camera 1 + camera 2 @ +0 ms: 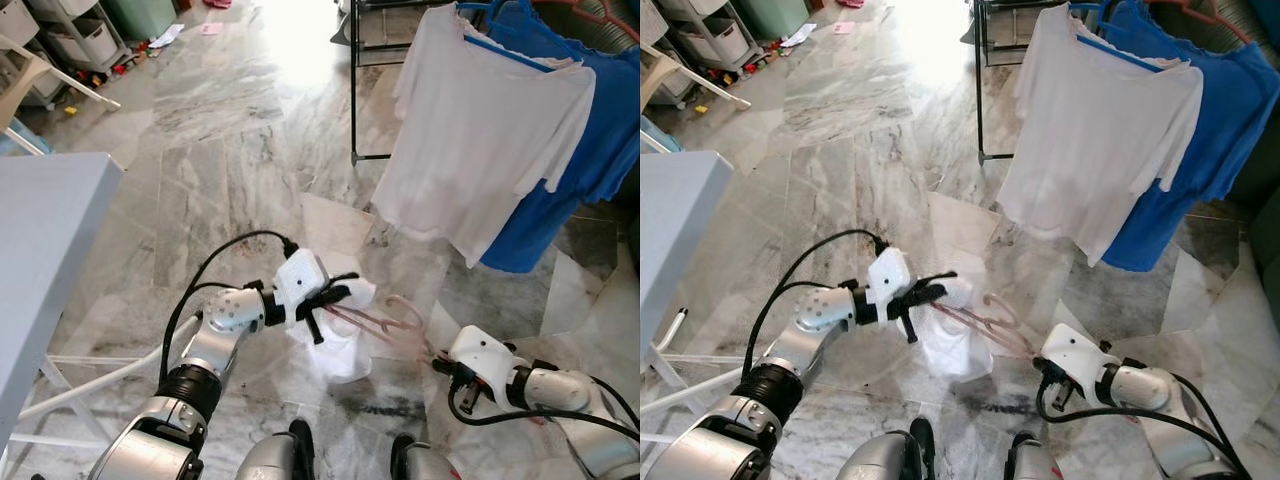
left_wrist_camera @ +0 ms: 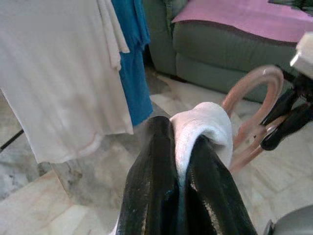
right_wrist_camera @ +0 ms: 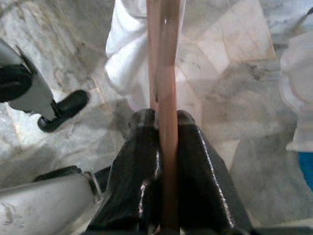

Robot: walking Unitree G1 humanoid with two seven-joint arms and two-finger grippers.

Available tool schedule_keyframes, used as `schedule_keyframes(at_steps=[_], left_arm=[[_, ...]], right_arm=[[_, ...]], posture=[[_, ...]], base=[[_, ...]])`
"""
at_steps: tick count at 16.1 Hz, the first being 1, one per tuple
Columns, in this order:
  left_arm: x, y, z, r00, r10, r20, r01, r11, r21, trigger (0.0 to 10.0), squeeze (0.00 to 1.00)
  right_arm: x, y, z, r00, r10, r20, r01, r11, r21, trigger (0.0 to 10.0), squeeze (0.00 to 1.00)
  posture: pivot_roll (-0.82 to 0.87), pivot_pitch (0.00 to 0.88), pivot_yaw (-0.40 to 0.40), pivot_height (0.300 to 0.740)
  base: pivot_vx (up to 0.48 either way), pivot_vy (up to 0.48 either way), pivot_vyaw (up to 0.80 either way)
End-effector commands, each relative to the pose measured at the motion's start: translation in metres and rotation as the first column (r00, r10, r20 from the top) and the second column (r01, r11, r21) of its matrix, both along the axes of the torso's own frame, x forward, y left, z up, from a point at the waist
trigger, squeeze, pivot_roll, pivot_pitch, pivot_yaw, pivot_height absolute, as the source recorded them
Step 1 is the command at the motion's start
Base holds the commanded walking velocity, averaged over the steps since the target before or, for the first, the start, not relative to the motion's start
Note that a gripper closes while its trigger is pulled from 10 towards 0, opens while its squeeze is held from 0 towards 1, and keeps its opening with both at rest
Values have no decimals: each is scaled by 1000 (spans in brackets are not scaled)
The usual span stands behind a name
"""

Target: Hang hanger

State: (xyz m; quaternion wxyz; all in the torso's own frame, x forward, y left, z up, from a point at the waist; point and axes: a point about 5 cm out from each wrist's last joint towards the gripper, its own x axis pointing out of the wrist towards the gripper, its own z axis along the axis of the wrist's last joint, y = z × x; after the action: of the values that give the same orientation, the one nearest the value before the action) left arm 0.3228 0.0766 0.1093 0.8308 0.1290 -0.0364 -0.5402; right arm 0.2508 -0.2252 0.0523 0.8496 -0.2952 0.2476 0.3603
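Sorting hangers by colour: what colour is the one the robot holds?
Translucent pink; the hanger shows best in the right wrist view, clamped in the right gripper.

The white garment (image 1: 345, 335) covers little of the pink hanger (image 1: 395, 322); the blue shirt (image 1: 600, 130) is cut off by the frame edge.

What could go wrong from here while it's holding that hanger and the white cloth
The left gripper pinches only a fold of the white garment, so the cloth could slip free. The right gripper clamps the pink hanger at one thin spot, so it might twist. The garment hangs low and could drag on the marble floor.
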Motion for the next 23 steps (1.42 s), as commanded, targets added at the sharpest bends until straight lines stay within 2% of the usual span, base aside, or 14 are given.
schedule_keyframes(at_steps=[1, 5, 7, 9, 10, 11, 15, 17, 19, 23], left_arm=[[2, 6, 8, 1000, 6, 22, -6, 1000, -16, 10000, 0], [11, 21, 13, 995, 80, 66, -81, 996, 27, 10000, 0], [12, 24, 11, 992, 92, 89, -98, 993, 64, 10000, 0], [11, 25, 8, 992, 90, 88, -96, 992, 76, 10000, 0], [11, 24, 7, 992, 88, 85, -95, 992, 79, 10000, 0], [10, 24, 6, 993, 85, 84, -92, 992, 83, 10000, 0], [8, 20, 5, 994, 59, 87, -67, 994, 89, 10000, 0], [5, 17, 8, 997, 14, 77, -18, 998, 53, 10000, 0], [2, 15, 11, 996, -10, 83, 7, 999, 36, 10000, 0], [-3, 7, 21, 991, -67, 118, 65, 998, 14, 10000, 0]], right_arm=[[-6, 0, -9, 1000, 1, -27, -1, 1000, -2, 10000, 0], [-24, 1, -19, 989, 45, -139, -37, 998, 54, 10000, 0], [-33, -6, -11, 979, 77, -191, -66, 996, 60, 10000, 0], [-36, -12, 2, 976, 82, -200, -70, 996, 62, 10000, 0], [-36, -17, 8, 977, 84, -195, -79, 996, 32, 10000, 0], [-35, -20, 11, 980, 78, -185, -76, 997, 18, 10000, 0], [-13, -29, 31, 1000, -17, -17, 18, 1000, 18, 10000, 0], [-4, -23, 30, 999, -35, 24, 34, 999, 31, 10000, 0], [2, -17, 27, 999, -43, 34, 40, 997, 61, 10000, 0], [6, 5, 4, 999, -19, -28, 21, 994, 109, 10000, 0]], posture=[[-67, 247, 156, 740], [-65, 249, 162, 740], [-66, 250, 164, 740], [-70, 249, 165, 740], [-71, 249, 166, 740], [-74, 247, 166, 740], [-77, 244, 162, 740], [-71, 243, 159, 740], [-66, 243, 160, 740], [-49, 243, 164, 740]], base=[[0, 0, 0], [0, 0, 0], [0, 0, 0], [0, 0, 0], [0, 0, 0], [0, 0, 0], [0, 0, 0], [0, 0, 0], [0, 0, 0], [0, 0, 0]])
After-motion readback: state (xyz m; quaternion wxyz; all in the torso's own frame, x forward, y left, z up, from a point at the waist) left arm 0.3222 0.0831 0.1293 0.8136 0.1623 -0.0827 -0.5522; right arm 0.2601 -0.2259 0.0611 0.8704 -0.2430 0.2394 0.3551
